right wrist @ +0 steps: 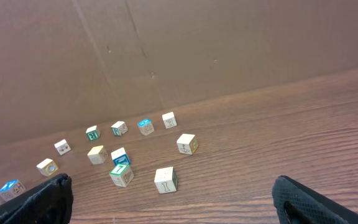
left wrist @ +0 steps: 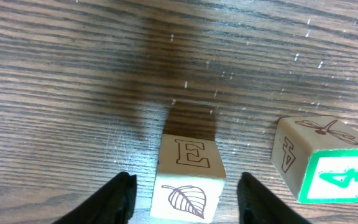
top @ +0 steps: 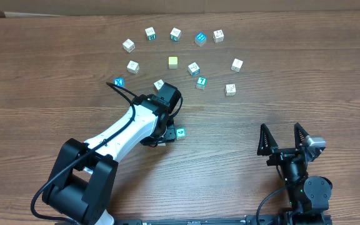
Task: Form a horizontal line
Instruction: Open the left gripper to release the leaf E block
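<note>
Tabletop (top: 36,75) at far left is bare wood with nothing on it. The left arm (top: 114,140) comes in from the near-left corner and ends near the middle. From overhead its wrist covers whatever is under it, so I can't see the fingers there.

The left wrist cam fills that in. The left gripper (left wrist: 187,190) is spread, with the E block (left wrist: 188,180) between the fingers (left wrist: 122,198). There's a thin gap on each side and no contact. The E block sits flat, leaf face up and E face on the side.

Just right of it is the green 4 block (left wrist: 328,168), turned a bit askew, near the E block but apart from it. Overhead shows the same green block (top: 180,132) poking out beside the wrist.

Past the wrist, the other blocks (top: 194,69) sit in a loose scatter toward the far edge, not lined up. The right wrist cam sees them side-on, with the cardboard wall (right wrist: 166,56) closing off the far edge right behind them.

The middle and near-right wood between the arms is open. The right gripper (top: 282,139) is parked near right, well away from every block, jaws wide apart.
</note>
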Controlling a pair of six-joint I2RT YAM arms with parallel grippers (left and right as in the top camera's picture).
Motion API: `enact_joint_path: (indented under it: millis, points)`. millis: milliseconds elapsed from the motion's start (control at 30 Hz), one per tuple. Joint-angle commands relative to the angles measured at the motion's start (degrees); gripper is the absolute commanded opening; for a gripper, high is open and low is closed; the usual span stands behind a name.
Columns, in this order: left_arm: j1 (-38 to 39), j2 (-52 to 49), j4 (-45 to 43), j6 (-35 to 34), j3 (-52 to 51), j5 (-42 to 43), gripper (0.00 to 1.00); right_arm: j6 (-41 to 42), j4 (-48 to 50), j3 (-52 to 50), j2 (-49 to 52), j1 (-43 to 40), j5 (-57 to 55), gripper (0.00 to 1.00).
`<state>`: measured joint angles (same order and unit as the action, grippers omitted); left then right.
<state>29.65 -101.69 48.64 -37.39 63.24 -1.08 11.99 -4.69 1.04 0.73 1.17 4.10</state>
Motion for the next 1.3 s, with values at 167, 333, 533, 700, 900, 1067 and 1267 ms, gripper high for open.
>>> enact_joint_path:
  millis: [167,333,533,700,900,1067,1267]
  points:
    - [0.44,0.11,0.17,-0.35,-0.26,-0.57,0.57,-0.07,0.26,-0.57,-0.57,-0.17,0.09,1.00]
    - [0.44,0.11,0.07,-0.35,-0.26,-0.63,0.57,-0.07,0.26,-0.57,-0.57,-0.17,0.07,1.00]
    - [0.44,0.11,-0.48,-0.35,-0.26,-0.63,0.57,-0.04,0.26,-0.57,-0.57,-0.17,0.07,1.00]
    - [0.44,0.11,-0.48,-0.35,-0.26,-0.63,0.58,-0.07,0.26,-0.57,-0.57,-0.17,0.07,1.00]
    - [0.44,0.11,-0.48,-0.33,-0.26,-0.63,0.60,-0.07,0.26,-0.57,-0.57,-0.17,0.07,1.00]
    - [0.44,0.11,-0.52,-0.33,-0.26,-0.66,0.60,-0.04,0.26,-0.57,-0.57,-0.17,0.09,1.00]
    - [0.44,0.11,-0.52,-0.33,-0.26,-0.79,0.59,-0.07,0.26,-0.57,-0.57,-0.17,0.07,1.00]
